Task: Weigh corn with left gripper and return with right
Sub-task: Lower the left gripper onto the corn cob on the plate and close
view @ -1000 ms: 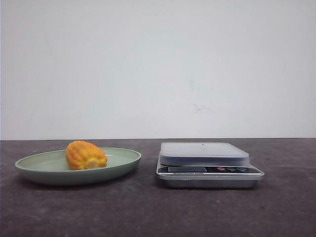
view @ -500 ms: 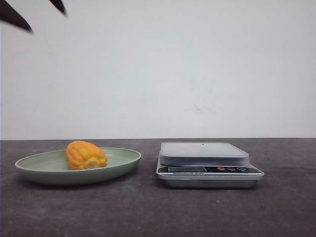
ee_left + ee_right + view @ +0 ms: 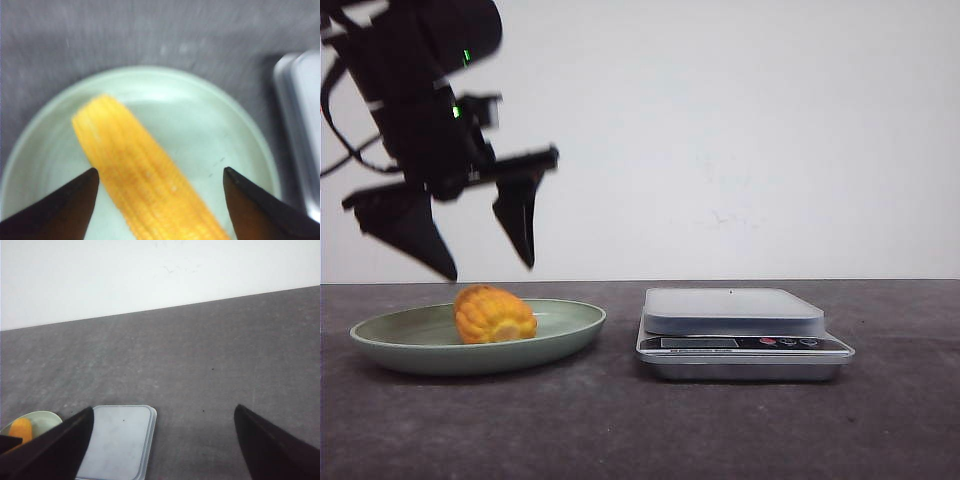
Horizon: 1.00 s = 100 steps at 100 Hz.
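Observation:
The orange-yellow corn [image 3: 494,314] lies on the green plate [image 3: 570,330] at the left of the table. My left gripper [image 3: 490,270] is open and hangs just above the corn, one finger on each side. In the left wrist view the corn [image 3: 145,175] lies between the spread fingertips [image 3: 75,200], on the plate [image 3: 210,130]. The silver scale [image 3: 735,325] stands to the right of the plate, its platform bare. My right gripper [image 3: 162,412] is open and empty, high over the table near the scale [image 3: 117,440]. It does not show in the front view.
The dark grey table [image 3: 620,430] runs back to a white wall. In the right wrist view the plate [image 3: 42,417] with the corn [image 3: 21,429] peeks in beside the scale. The edge of the scale [image 3: 300,125] shows in the left wrist view.
My left arm has come down into the front view from the upper left, and its open gripper now hangs just above the corn. The corn, plate and scale have not moved.

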Tool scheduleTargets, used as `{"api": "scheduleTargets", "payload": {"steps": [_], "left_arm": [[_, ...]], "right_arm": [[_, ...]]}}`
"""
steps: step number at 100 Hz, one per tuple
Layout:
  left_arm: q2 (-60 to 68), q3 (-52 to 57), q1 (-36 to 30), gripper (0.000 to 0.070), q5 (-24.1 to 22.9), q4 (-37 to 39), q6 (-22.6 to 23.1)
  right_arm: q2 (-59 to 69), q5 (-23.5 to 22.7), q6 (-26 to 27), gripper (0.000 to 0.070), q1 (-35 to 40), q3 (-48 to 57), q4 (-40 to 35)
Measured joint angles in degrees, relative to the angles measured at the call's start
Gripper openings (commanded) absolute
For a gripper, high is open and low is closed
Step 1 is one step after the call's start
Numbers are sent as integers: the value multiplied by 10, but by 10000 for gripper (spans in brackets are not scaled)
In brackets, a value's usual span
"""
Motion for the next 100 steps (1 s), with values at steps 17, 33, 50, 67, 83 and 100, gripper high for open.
{"api": "scheduleTargets", "payload": {"steps": [17,33,50,67,83,100], "left_arm": [[18,0,-9,473,-9,-20,-6],[18,0,-15,382,-12,-28,-9],[19,0,-21,382,-12,-44,-16],[19,0,-23,0,-12,-43,-19],[19,0,-23,6,-12,-41,-19],[-5,0,-24,6,-10,-55,-19]], "right_arm": [[0,-1,-5,569,0,0,0],[0,-4,-6,568,0,0,0],[0,-10,-6,568,1,2,0],[0,-10,-6,567,1,2,0],[0,-10,-6,567,1,2,0],[0,-10,-6,567,1,2,0]]}}
